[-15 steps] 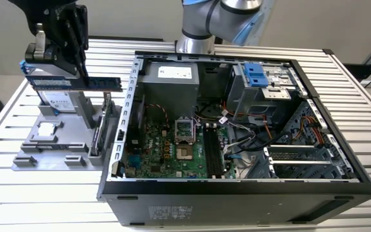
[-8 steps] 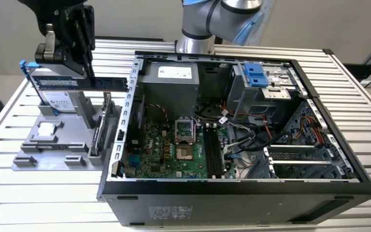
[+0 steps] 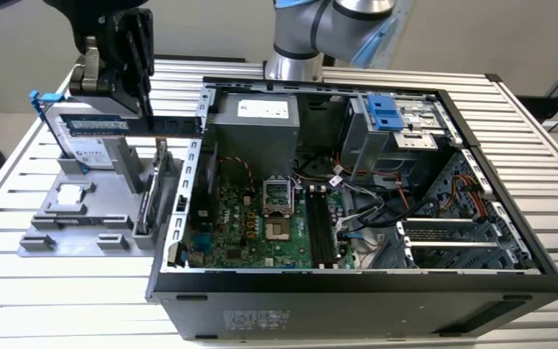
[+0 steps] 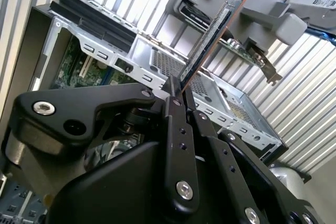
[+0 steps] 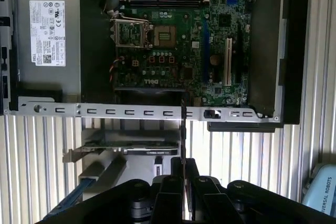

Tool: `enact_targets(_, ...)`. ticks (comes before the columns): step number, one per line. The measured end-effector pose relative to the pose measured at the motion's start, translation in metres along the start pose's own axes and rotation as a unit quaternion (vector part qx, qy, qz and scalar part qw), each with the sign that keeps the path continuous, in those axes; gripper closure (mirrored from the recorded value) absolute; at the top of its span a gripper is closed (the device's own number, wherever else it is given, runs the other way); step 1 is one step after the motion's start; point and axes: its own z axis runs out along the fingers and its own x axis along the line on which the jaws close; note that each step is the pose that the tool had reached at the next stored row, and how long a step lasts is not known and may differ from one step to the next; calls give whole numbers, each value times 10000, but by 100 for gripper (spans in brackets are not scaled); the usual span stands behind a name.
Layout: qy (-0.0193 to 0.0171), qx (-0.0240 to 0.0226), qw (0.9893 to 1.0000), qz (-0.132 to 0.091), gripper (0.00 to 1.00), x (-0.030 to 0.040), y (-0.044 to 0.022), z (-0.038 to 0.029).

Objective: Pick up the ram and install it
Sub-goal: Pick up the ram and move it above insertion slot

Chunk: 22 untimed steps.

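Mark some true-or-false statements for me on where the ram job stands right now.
1. The gripper is shut on the ram. True.
2. The ram is seated in a memory slot. False: it is held in the air by the wall of the case, away from the memory slots, which are empty.
3. The case lies open with the motherboard exposed. True.
4. The card with the metal bracket is fitted inside the case. False: it stands in the grey holder beside the case.
5. The hard drive stands in that holder. True.
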Motion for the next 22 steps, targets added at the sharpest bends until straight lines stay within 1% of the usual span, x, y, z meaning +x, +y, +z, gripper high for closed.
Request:
enact_targets(2, 0, 0, 10000, 0, 100, 0, 42, -1)
enact_targets(22, 0, 0, 10000, 0, 100, 3, 312, -3)
